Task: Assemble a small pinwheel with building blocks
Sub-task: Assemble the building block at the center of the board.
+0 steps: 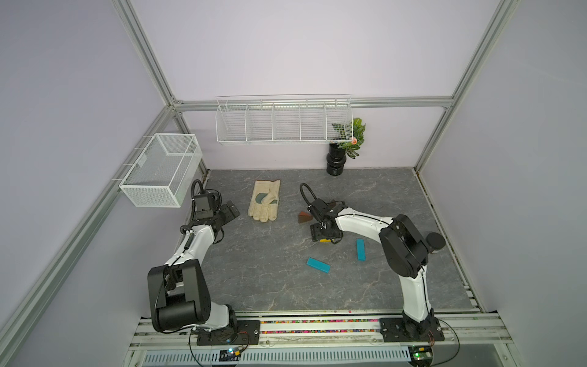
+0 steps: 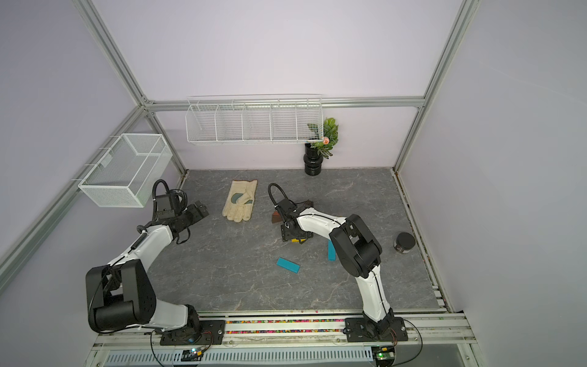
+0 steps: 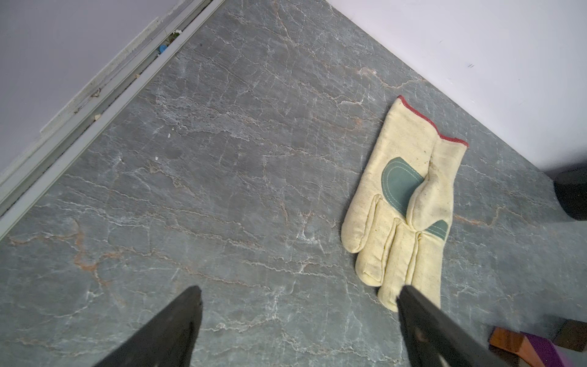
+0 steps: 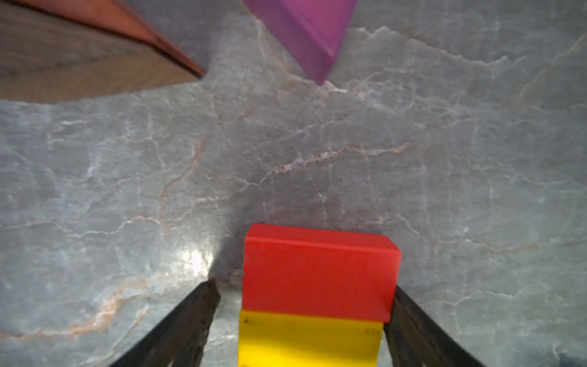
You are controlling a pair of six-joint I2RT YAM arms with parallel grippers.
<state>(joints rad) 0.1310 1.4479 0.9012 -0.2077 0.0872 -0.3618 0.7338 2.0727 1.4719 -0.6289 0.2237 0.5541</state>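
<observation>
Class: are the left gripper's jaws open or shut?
Open: the left gripper has its jaws spread wide in the wrist view, only bare table between them.

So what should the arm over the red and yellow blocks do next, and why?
Probably close the right gripper on the red block and yellow block. In the right wrist view its fingers straddle the touching pair, with a gap on one side, so nothing looks gripped yet.

Pale lilac walls (image 1: 301, 47), grey marbled floor (image 1: 270, 286), perhaps stone.
</observation>
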